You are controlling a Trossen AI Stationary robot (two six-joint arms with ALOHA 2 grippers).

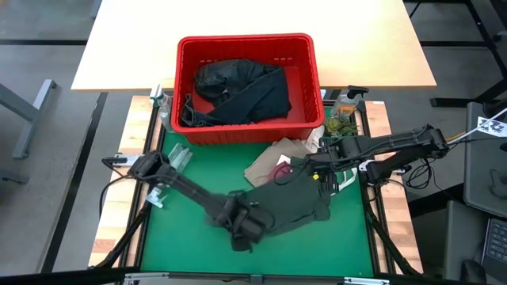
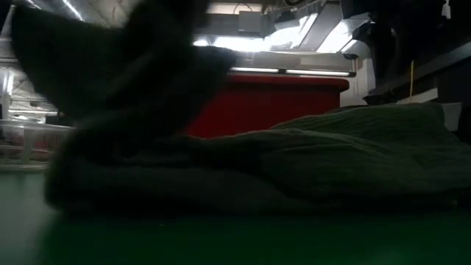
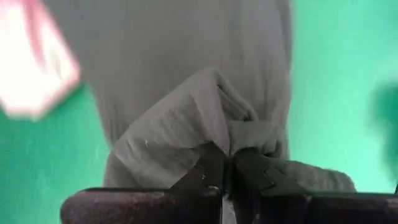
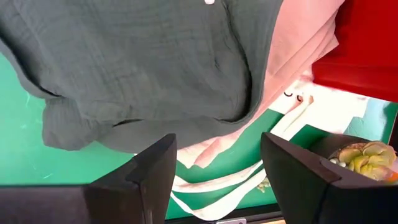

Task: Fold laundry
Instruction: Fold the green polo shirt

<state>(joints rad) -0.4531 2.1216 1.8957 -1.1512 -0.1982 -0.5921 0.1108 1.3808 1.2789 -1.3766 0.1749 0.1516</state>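
An olive-green shirt [image 1: 297, 202] lies crumpled on the green mat [image 1: 182, 245], its surface also covering the upper left part of the right wrist view [image 4: 155, 62]. My left gripper [image 1: 247, 228] is over the shirt's near left end, shut on its cloth [image 3: 186, 74]. My right gripper [image 1: 317, 176] hangs open above the shirt's far right edge and touches nothing [image 4: 217, 168]. A tan top [image 1: 273, 162] lies partly under the shirt's far edge. Black garments [image 1: 238, 91] lie in the red basket [image 1: 245, 133]. My left gripper pinches a bunched fold of the olive shirt [image 3: 211, 134] between its two shut fingers [image 3: 208, 171], at the shirt's near left end. The fingers come from above, pointing steeply down. The held cloth rises from the mat, while the rest of the shirt [image 2: 353, 147] lies on it.
The red basket stands at the mat's far edge. A spray bottle [image 1: 348, 99] and a small greenish thing [image 1: 339, 124] stand to the basket's right. White straps [image 4: 249, 180] lie on the mat by the tan top. Bare mat shows at near left and near right.
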